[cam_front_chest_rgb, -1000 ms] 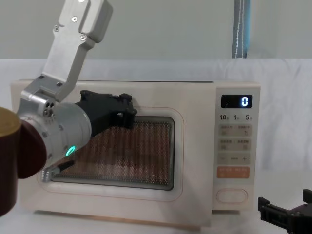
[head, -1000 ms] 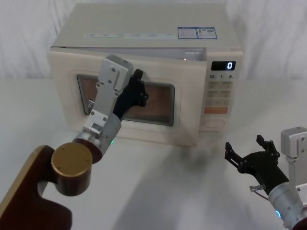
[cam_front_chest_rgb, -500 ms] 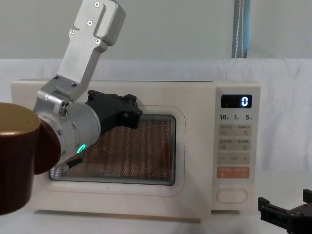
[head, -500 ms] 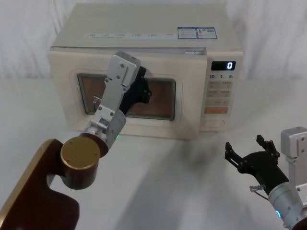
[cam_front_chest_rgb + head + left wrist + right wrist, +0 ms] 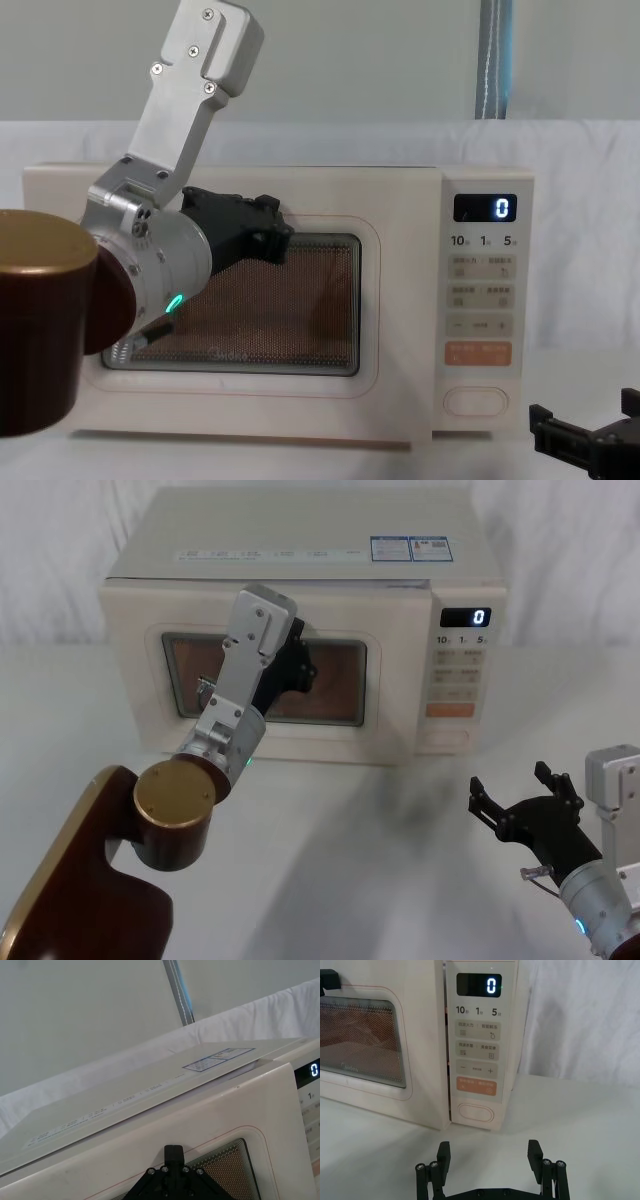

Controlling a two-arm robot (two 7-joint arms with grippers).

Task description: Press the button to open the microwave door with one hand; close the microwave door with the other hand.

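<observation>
The microwave's display (image 5: 479, 984) reads "0". Beneath it the keypad strip (image 5: 478, 1055) carries "10", "1" and "5", plus "−" and "+" keys. A faint "Midea" logo sits on the microwave door (image 5: 351, 1066). The stickers (image 5: 411, 548) on top are illegible.

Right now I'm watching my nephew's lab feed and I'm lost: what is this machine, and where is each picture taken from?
It is a robot with two arms. One picture looks down from its head, one forward from its chest, one from each wrist. A cream microwave stands on a white table. The left gripper presses against the microwave door, which looks shut. The right gripper waits low over the table, its fingers open, holding nothing, facing the button.
</observation>
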